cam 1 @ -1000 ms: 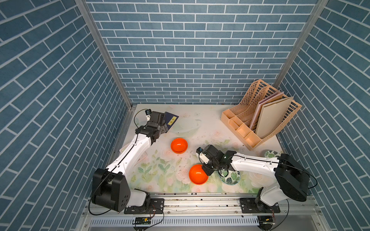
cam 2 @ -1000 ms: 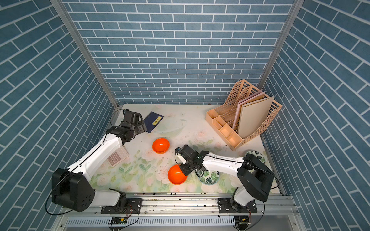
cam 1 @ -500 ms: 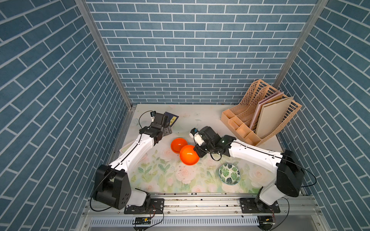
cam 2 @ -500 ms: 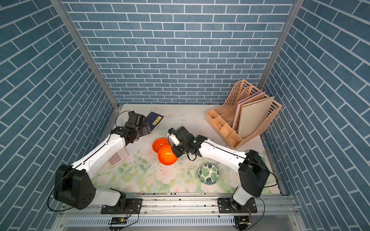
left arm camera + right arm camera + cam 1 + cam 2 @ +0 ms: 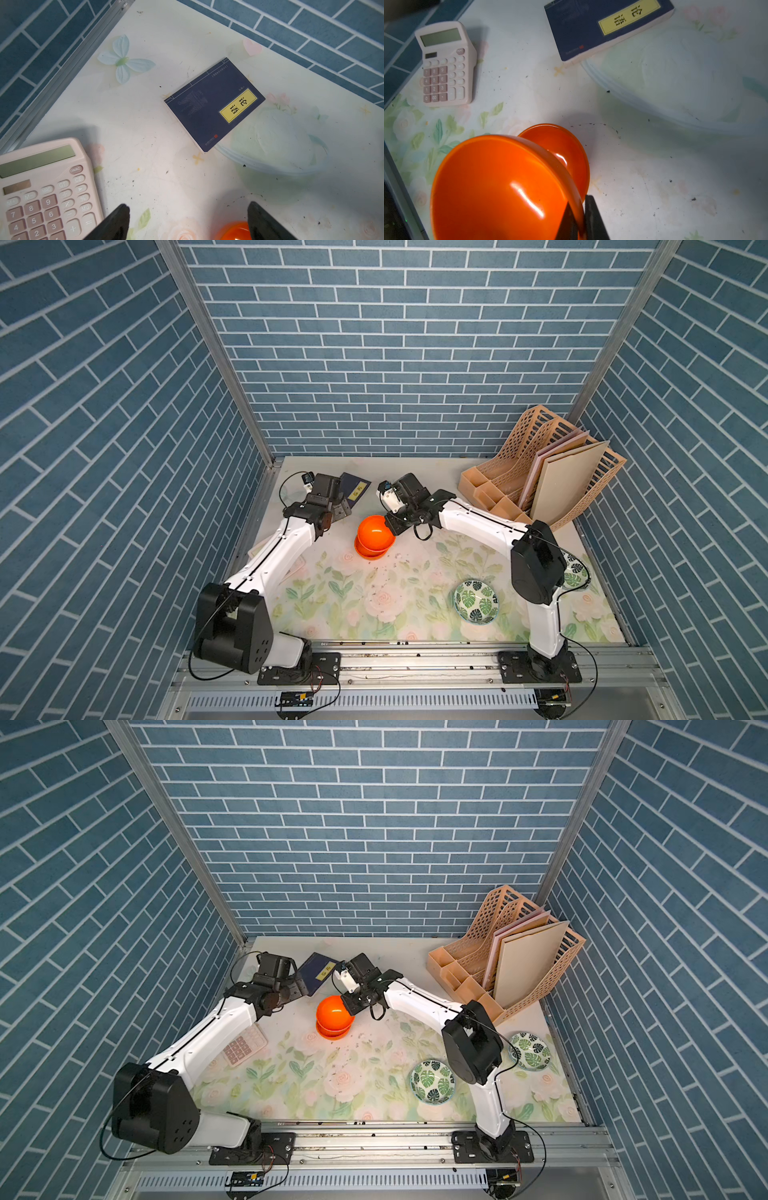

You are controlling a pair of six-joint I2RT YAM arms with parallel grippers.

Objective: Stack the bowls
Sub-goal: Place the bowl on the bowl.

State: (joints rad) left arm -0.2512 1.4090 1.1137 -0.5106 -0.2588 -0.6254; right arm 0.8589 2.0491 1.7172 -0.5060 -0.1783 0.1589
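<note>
This is a robotics lab test cell. Blue brick-patterned wall panels (image 5: 374, 364) sit in bare aluminium corner posts (image 5: 216, 352), and two white-and-black robot arms (image 5: 274, 556) are bolted to a slotted aluminium rail (image 5: 415, 659) with loose wiring. The floral printed table cover (image 5: 374, 605) carries staged props: a peach plastic lattice file rack (image 5: 519, 456), a pink calculator (image 5: 243, 1048), a dark blue book (image 5: 214, 104) and a glossy orange bowl (image 5: 375, 531).

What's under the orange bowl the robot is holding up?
The second orange bowl, sitting on the flowery table. Only its edge and part of its inside show. The held orange bowl covers the rest, so whether the two touch cannot be told.
</note>
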